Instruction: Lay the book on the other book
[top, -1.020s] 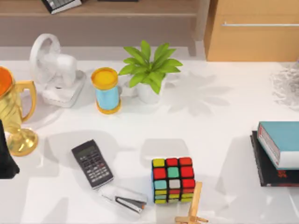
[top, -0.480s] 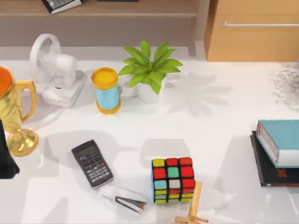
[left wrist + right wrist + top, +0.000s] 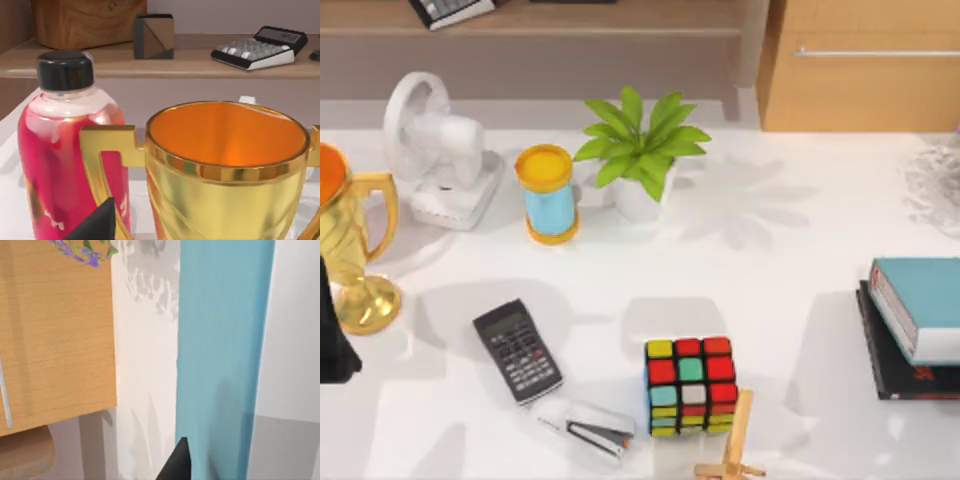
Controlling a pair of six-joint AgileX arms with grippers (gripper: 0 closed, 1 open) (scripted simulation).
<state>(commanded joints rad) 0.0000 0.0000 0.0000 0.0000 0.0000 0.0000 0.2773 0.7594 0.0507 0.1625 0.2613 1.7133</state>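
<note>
My thick teal-blue book [image 3: 925,300] lies on the thin black book [image 3: 895,370]; stiff, heavy, grip its long edges. I cannot tell how my jaws stand.

At the worktop's [image 3: 770,270] right edge we find the book [image 3: 922,304] lying on the other book [image 3: 900,362]. The Rubik's cube [image 3: 691,386] sits at front centre, the calculator [image 3: 517,350] to its left, the stapler [image 3: 586,425] between them.
</note>
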